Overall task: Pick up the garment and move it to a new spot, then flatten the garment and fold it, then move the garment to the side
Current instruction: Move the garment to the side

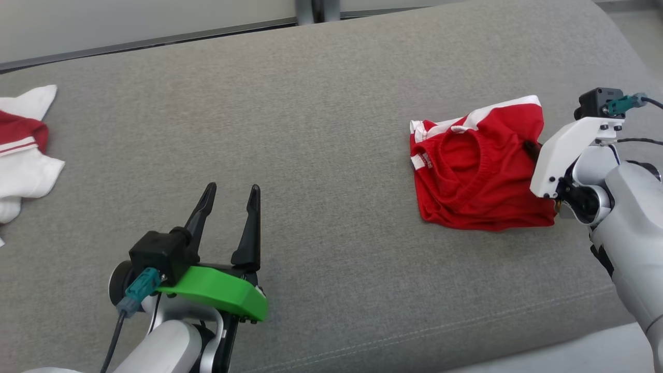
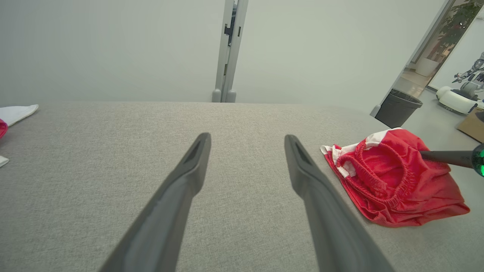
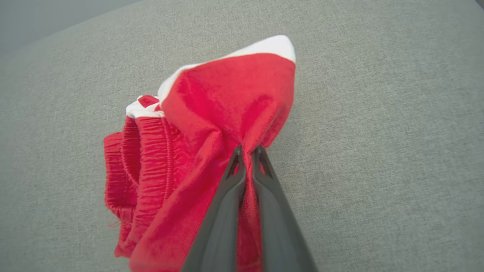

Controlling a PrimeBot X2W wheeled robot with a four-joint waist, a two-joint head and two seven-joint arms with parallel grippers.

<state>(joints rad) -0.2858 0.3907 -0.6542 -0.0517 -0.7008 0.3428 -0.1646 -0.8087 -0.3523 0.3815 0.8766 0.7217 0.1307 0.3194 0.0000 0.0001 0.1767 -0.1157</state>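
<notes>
Where the right fingers [image 3: 223, 204] meet, the garment [image 3: 227, 94] is pinched between them.

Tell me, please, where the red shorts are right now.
In the head view, the red shorts lie bunched at the right of the grey cushion, one edge pinched in the right pincer.

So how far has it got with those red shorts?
The red shorts lie in a compact, roughly folded bundle on the grey cushion, so folding looks done. In hand: the right pincer is shut on their fabric; the left pincer is open, off them. Left, probably: shifting them aside.
</notes>
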